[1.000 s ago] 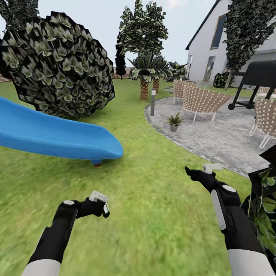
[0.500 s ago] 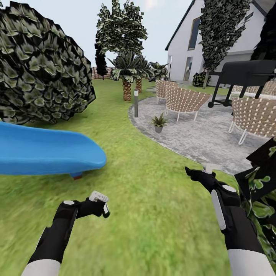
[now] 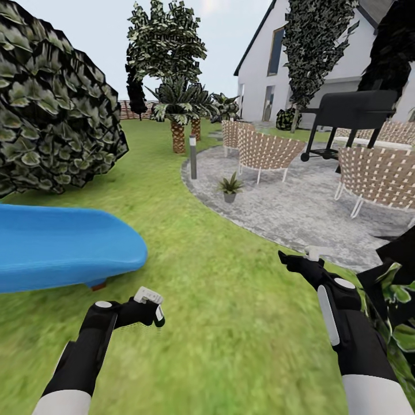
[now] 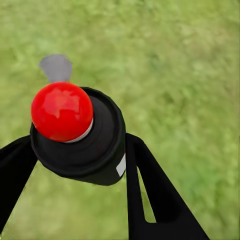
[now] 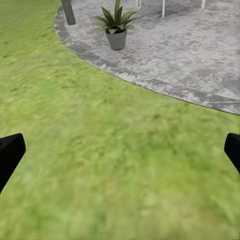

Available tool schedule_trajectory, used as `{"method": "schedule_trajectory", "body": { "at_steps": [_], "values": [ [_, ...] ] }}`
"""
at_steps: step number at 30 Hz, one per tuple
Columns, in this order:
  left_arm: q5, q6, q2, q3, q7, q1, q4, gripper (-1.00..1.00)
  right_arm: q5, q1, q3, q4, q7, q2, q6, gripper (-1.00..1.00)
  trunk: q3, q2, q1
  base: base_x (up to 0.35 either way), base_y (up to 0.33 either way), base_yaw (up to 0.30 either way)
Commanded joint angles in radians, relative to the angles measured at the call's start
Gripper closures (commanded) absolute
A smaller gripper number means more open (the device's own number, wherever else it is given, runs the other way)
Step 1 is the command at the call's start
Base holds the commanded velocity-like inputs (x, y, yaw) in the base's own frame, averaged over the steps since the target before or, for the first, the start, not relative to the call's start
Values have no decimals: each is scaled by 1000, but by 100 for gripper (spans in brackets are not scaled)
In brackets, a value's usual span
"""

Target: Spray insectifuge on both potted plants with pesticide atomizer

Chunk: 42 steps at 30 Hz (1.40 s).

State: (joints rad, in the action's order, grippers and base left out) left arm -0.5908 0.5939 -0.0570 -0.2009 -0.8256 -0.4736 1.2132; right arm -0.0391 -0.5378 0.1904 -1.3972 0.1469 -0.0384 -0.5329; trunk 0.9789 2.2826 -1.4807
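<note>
Blue slide [image 3: 63, 245] cropped at frame edge

lawn [image 5: 100, 165]: blurred green grass, covering the middle and the 6 o'clock part.
patio [image 5: 200, 55]: grey mottled paving with a curved edge, from 12 to 3 o'clock.
potted agave [image 5: 116, 25]: grey pot, long leaves, on the patio at 12 o'clock.
post [image 5: 68, 11]: dark, at 11 o'clock.
right end effector [image 5: 120, 155]: black fingertips [image 5: 10, 152] at 9 and 3 o'clock, wide apart.

Both arms: white upper segments, glossy black forearms and wrists. Left gripper [image 3: 151, 307] black with a white block on top; right gripper [image 3: 300, 257] black, white T-shaped piece above. Grey round caps at the wrists, long grey strip down right forearm. Wrist views: black tapered fingers [image 4: 155, 195].
</note>
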Motion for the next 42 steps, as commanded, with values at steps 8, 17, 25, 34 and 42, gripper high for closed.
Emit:
{"method": "schedule_trajectory", "body": {
  "at_steps": [8, 17, 25, 34, 42],
  "values": [
    [-6, 4, -1, -3, -9, -1, 1, 100, -4, -1, 1, -1, 3, 0, -6, -100, 1, 0, 0, 346, 2, -1],
    [-6, 4, -1, -3, -9, -1, 1, 100, -4, -1, 0, -1, 3, 0, -6, -100, 1, 0, 0, 346, 0, 0],
    [-6, 4, -1, -3, -9, -1, 1, 100, -4, -1, 1, -2, 3, -1, -6, -100, 1, 0, 0, 346, 0, 0],
    [-7, 4, 0, -3, -9, -1, 2, 100, -4, -1, -2, -18, 3, 0, -30, -100, 1, 0, 0, 346, 0, 0],
    [-7, 4, -1, -3, -8, -1, 1, 100, -4, -1, -5, -40, 1, 4, -68, -100, 0, 0, 0, 346, 0, -127]
  ]
}}
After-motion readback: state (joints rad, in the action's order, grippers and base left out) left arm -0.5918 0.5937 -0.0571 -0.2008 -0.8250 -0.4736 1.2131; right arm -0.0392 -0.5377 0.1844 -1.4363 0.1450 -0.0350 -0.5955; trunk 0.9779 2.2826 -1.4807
